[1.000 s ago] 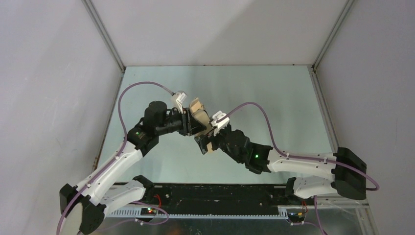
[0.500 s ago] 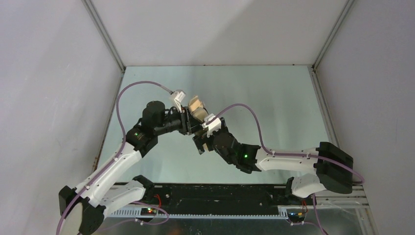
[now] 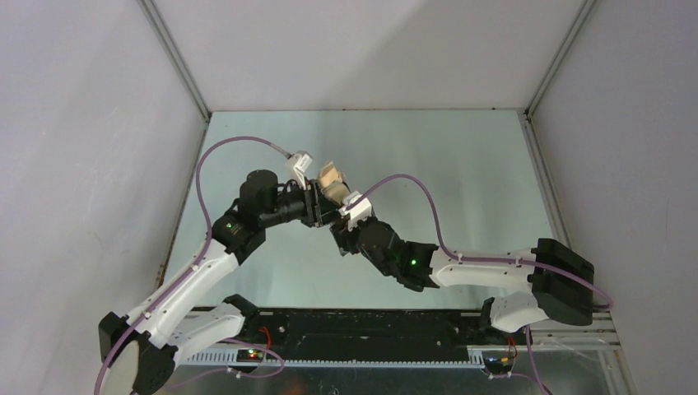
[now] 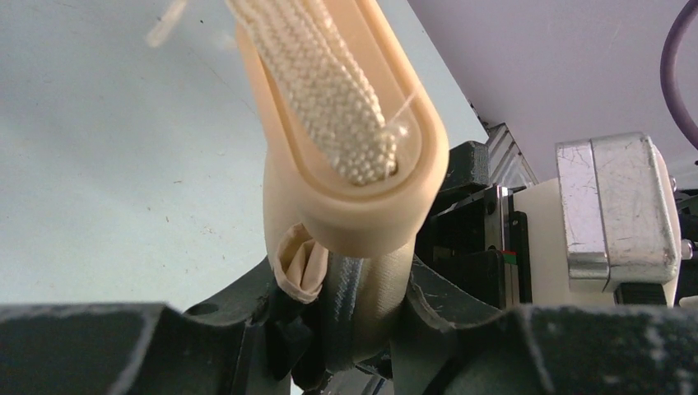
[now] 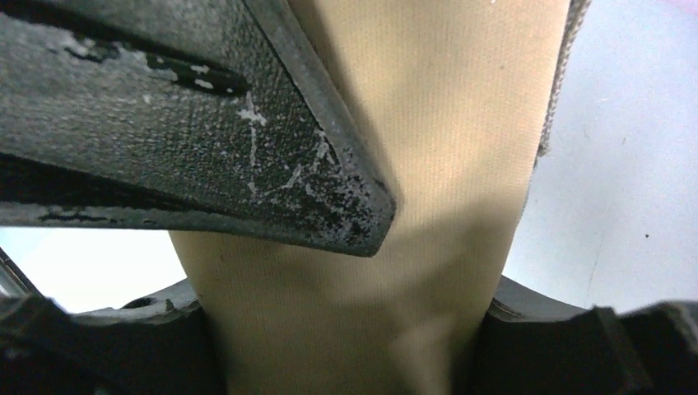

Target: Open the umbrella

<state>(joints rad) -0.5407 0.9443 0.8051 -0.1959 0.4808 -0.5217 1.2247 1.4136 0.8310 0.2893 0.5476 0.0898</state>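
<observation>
The umbrella (image 3: pixel 332 175) is held folded above the middle of the table, its beige stubby handle pointing away from the arms. In the left wrist view the handle (image 4: pixel 362 206) and its woven strap (image 4: pixel 321 82) rise out of my left gripper (image 4: pixel 362 309), which is shut on the neck just below the handle. My left gripper (image 3: pixel 319 207) comes in from the left. My right gripper (image 3: pixel 342 234) meets the bundle from the near right. Tan fabric (image 5: pixel 428 164) fills the gap of my right gripper (image 5: pixel 346 346) and touches both jaws. Shaft and ribs are hidden.
A dark finger of the left gripper (image 5: pixel 165 148) crosses the upper left of the right wrist view. The pale grey-green table (image 3: pixel 461 181) is walled in white on three sides. A black rail (image 3: pixel 370 325) runs along the near edge. Purple cables (image 3: pixel 411 177) arc over both arms.
The right arm has slid left and forward onto the umbrella, and its jaws have narrowed from wide open onto the fabric. The left gripper keeps its hold and has barely shifted.
</observation>
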